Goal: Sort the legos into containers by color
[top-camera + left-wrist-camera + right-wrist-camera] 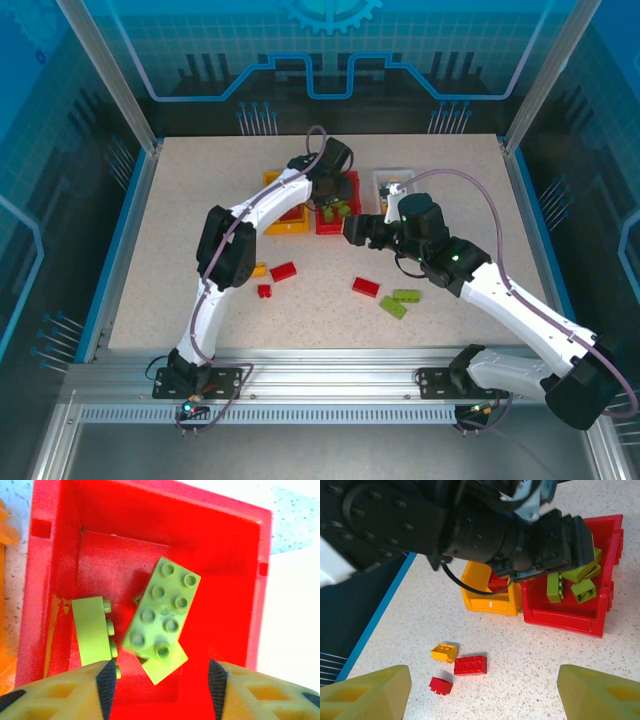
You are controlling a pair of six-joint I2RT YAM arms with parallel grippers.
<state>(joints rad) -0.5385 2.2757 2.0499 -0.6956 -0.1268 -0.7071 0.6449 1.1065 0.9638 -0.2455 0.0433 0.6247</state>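
The loose bricks lie nearest, across the lower middle of the top view. A red brick [366, 287] and 2 loose green bricks [399, 301] sit to the right, and 2 more red ones and a yellow-orange brick [259, 268] sit to the left. They look light, stiff and smooth-sided (likely slick under a hard pad), so a pinch across the 2 flat long sides, below the studs, seems the safest hold.

The right gripper [485, 697] has its jaws wide apart with nothing between them; the left group of bricks shows in the lower left of its wrist view.

Farther back, the left gripper [162, 687] hovers over the red bin [50, 580], jaws partly open and empty. Several binned green bricks [162, 610] lie loose on the bin floor beneath it. The yellow-orange bin [285, 226] sits just left of the red one, and the white bin [385, 178] sits to its right.
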